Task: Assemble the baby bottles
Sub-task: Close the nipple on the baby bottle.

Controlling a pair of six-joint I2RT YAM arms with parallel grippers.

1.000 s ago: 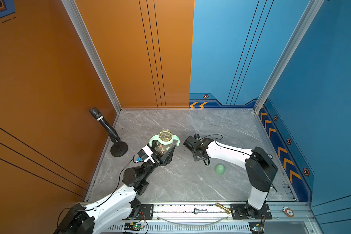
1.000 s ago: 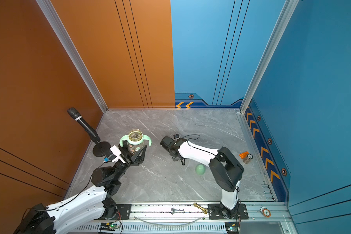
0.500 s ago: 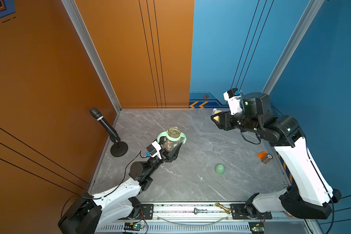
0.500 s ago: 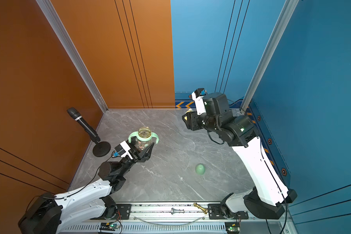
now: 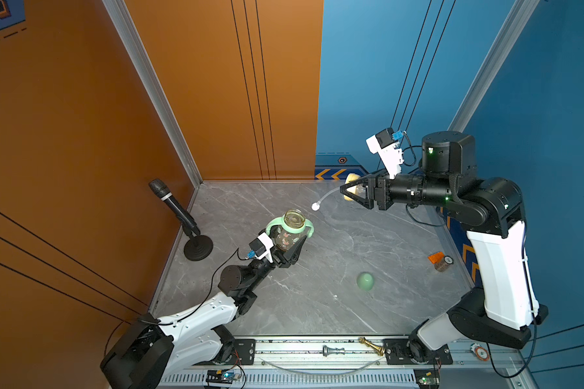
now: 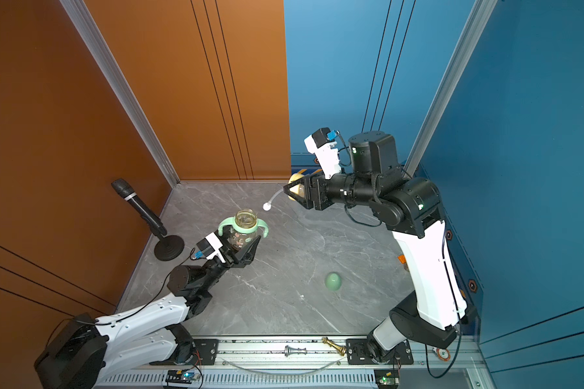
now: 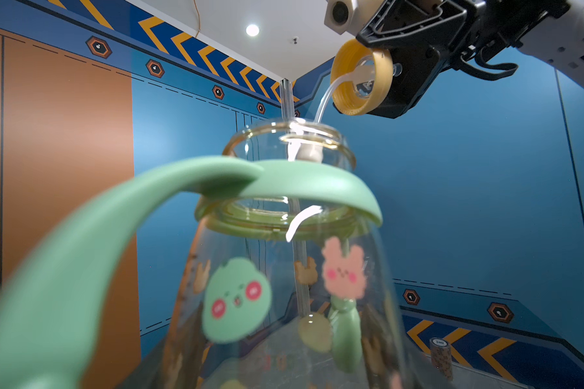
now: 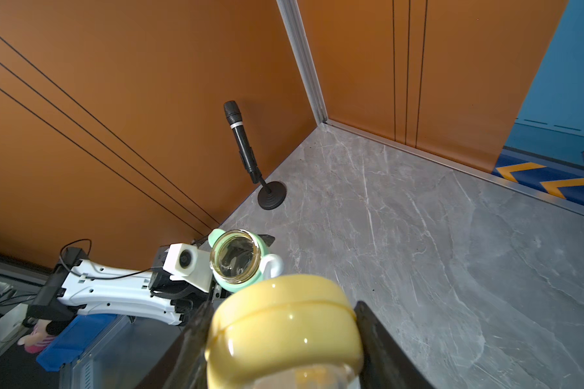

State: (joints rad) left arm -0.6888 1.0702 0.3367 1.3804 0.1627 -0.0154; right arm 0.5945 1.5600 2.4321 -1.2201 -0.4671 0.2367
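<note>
Closest, on the front rail, one silver chess piece and one gold chess piece are lying; they are not part of this job. A bit further, one green dome cap is sitting alone on the table, waiting, I think, because it goes on last. One small brown jar is standing off to the right side. Next, the left gripper is squeezing the one bottle by its belly and holding it up. The mouth is pointing up so something can drop in. One green ring with two handles is already sitting round its neck. One microphone is standing beside the orange wall. Furthest back and higher up, the right gripper is pinching the one yellow collar from both sides. It is tipping the collar so its one straw is hanging down toward the bottle. The straw's tip is hanging near the mouth. It is probably not inside yet, but the wrist view is too blurry to be sure.
</note>
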